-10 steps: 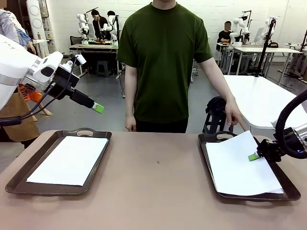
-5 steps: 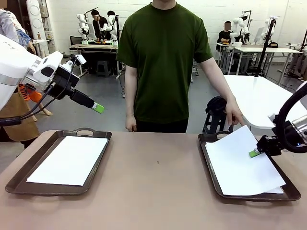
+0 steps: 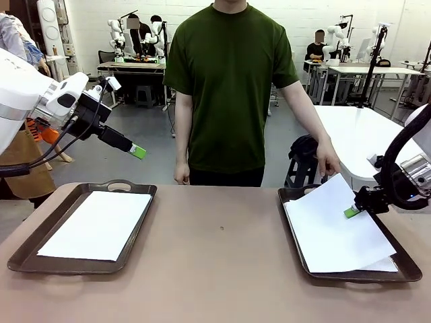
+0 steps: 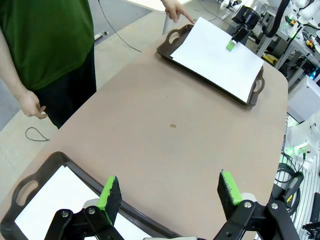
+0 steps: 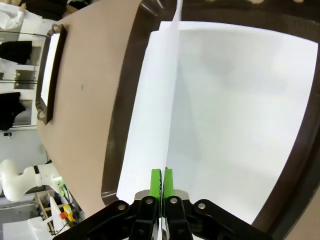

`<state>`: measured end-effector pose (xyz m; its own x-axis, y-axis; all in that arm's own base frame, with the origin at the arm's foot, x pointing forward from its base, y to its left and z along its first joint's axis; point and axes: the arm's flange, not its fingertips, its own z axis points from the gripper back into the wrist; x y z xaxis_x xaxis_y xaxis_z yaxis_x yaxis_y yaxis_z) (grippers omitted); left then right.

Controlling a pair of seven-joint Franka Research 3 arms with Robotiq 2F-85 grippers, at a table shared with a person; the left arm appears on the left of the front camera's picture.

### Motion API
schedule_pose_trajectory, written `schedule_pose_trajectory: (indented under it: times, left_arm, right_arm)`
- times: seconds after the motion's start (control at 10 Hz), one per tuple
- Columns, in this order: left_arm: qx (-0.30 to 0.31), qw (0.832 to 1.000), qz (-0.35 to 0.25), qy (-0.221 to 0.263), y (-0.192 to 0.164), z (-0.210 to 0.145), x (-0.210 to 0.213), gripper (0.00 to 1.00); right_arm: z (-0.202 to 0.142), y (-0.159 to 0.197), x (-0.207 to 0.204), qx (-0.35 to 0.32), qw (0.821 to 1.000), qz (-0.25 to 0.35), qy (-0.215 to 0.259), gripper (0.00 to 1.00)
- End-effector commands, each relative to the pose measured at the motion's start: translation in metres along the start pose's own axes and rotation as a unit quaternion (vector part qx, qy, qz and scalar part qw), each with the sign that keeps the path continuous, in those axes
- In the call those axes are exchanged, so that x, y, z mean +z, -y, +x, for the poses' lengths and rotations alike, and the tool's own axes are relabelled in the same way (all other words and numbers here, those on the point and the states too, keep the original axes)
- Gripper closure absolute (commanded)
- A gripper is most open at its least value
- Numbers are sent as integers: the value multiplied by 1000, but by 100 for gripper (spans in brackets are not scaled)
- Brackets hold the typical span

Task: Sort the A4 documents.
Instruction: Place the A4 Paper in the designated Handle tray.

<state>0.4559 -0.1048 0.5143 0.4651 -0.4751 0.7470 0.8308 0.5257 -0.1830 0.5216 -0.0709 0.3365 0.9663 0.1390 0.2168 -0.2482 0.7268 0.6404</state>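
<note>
- Since a second ago: right gripper has risen slightly, lifting the top sheet by its right edge; left gripper unchanged
- Right claw pinched on that sheet's edge, pads nearly touching; left claw wide open, empty, hovering above the left tray
- Step tip, my read: open the right claw and let the thin sheet down onto the ones under it; person's hand sits at its far corner
- Documents: plain white, thin; stack in right tray, one flat in left tray
</note>
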Motion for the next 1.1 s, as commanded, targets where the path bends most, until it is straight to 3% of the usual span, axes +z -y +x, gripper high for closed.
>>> schedule_pose_trajectory:
  times: [0.0, 0.1, 0.2, 0.3, 0.4, 0.5, 0.6, 0.7, 1.0]
  left_arm:
    - [-1, 1000, 0, 1, 0, 0, 1, 0]
    - [-1, 1000, 0, 1, 0, 0, 1, 0]
    - [-1, 1000, 0, 1, 0, 0, 1, 0]
    - [-1, 1000, 0, 1, 0, 0, 1, 0]
    - [-1, 1000, 0, 1, 0, 0, 1, 0]
    - [-1, 1000, 0, 1, 0, 0, 1, 0]
    - [-1, 1000, 0, 1, 0, 0, 1, 0]
    - [-1, 1000, 0, 1, 0, 0, 1, 0]
    - [-1, 1000, 0, 1, 0, 0, 1, 0]
  right_arm:
    - [-3, 2, 4, -12, 1000, -28, -7, 77]
    - [-4, 3, 8, -14, 999, -43, -4, 60]
    - [-6, 3, 11, -16, 998, -62, 0, 58]
    - [-7, 3, 15, -15, 996, -85, 1, 41]
    - [-8, 4, 21, -16, 995, -102, 6, 39]
    - [-9, 5, 27, -19, 993, -118, 8, 21]
    - [-10, 7, 32, -24, 992, -126, 10, 19]
    - [-10, 9, 35, -28, 991, -130, 13, 2]
    - [-10, 6, 33, -38, 990, -134, -5, 0]
